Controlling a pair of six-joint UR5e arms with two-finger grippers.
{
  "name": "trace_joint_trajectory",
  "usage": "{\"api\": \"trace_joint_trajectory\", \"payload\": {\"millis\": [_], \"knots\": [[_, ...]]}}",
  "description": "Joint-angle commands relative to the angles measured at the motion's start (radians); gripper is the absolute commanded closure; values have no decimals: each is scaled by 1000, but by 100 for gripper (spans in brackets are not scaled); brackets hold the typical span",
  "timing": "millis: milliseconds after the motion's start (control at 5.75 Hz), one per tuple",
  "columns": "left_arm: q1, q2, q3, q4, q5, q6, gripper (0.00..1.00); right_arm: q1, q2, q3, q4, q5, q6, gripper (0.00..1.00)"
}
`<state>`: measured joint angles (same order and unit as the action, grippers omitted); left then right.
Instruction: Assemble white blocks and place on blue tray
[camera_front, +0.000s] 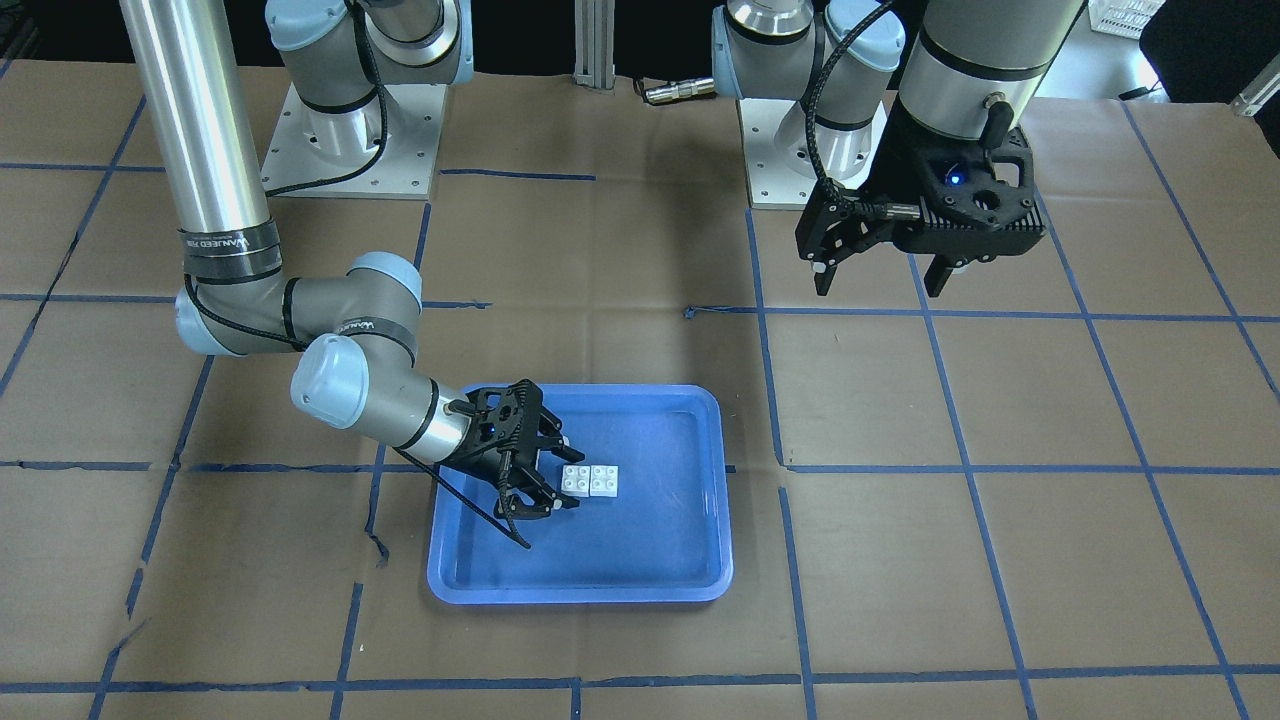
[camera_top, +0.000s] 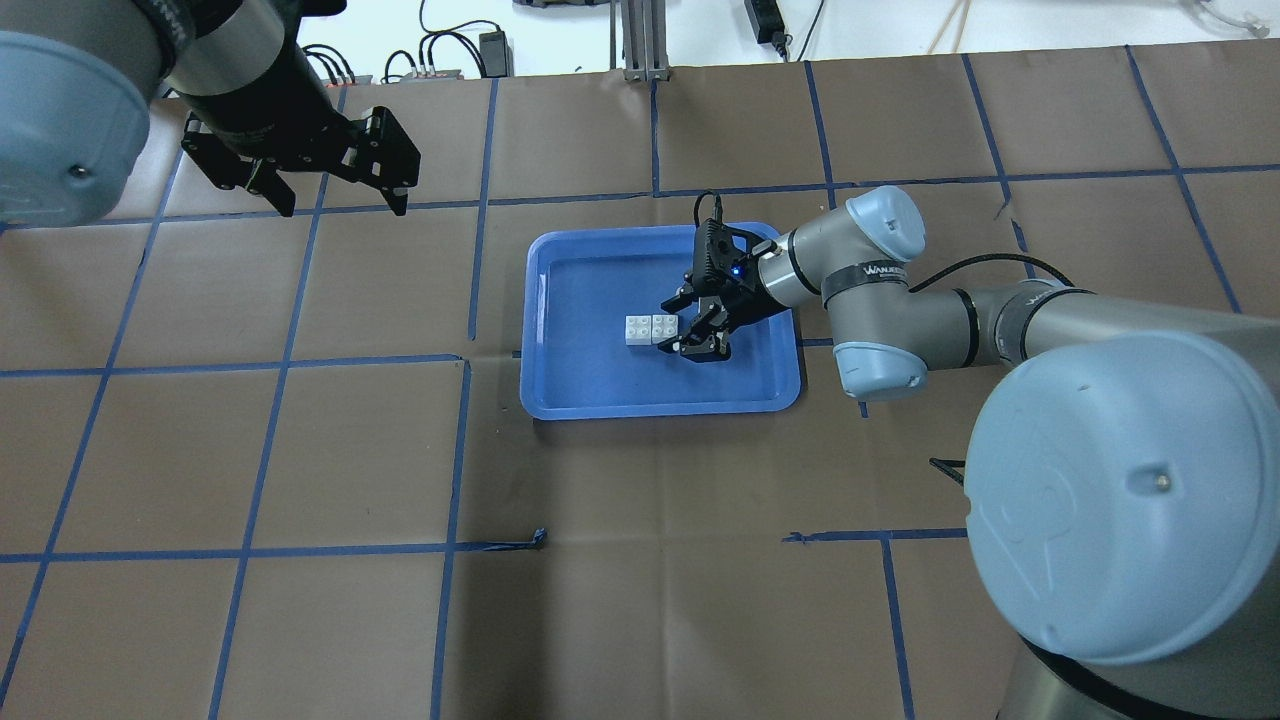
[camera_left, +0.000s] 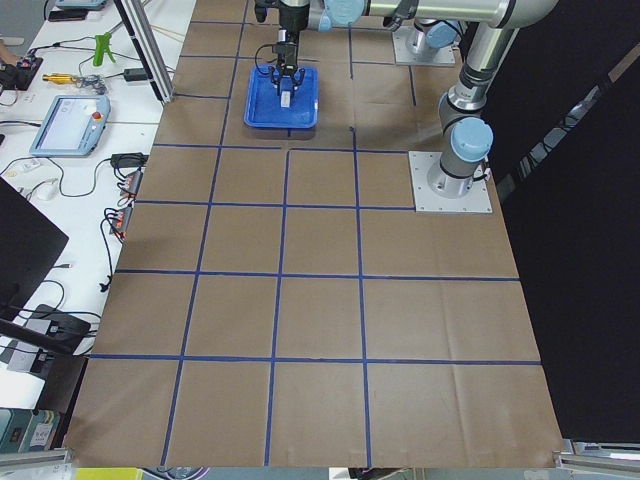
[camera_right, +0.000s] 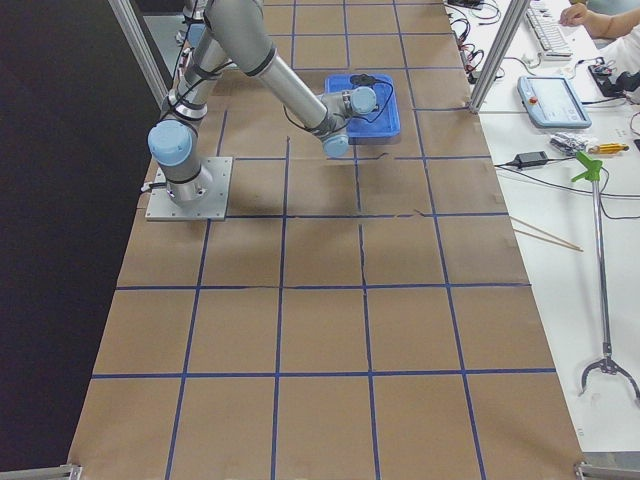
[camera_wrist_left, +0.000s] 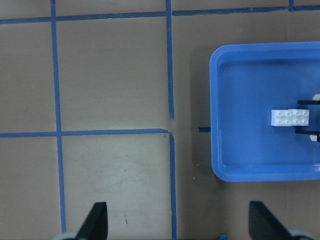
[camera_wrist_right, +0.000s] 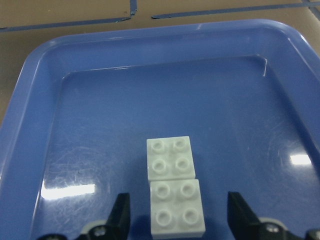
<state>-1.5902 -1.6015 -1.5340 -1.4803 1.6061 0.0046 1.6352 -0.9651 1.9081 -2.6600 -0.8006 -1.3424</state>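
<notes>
Two white blocks (camera_front: 590, 480) lie studs up, side by side and touching, on the floor of the blue tray (camera_front: 650, 540). They also show in the overhead view (camera_top: 651, 329), the left wrist view (camera_wrist_left: 290, 117) and the right wrist view (camera_wrist_right: 175, 185). My right gripper (camera_front: 567, 474) is open and low inside the tray (camera_top: 600, 385). Its fingertips (camera_wrist_right: 120, 215) stand on either side of the nearer block without touching it. My left gripper (camera_front: 880, 277) is open and empty, high above the table, well away from the tray (camera_wrist_left: 240, 150).
Brown paper with a blue tape grid covers the table. The two arm bases (camera_front: 350, 140) (camera_front: 800, 150) stand at the robot's edge. A side bench with a teach pendant (camera_left: 70, 120) and tools runs along the table's far side.
</notes>
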Motion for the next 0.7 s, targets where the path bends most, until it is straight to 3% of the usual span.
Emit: {"api": "trace_joint_trajectory", "payload": {"millis": [0,174,522], "knots": [[1,0,0,0,0,0,1,-2,-15,-32,3,-12,91,0],[1,0,0,0,2,0,1,-2,-45,-69,53,-47,144,0],[1,0,0,0,2,2,1,-6,-178,-80,334,-241,170,0]]}}
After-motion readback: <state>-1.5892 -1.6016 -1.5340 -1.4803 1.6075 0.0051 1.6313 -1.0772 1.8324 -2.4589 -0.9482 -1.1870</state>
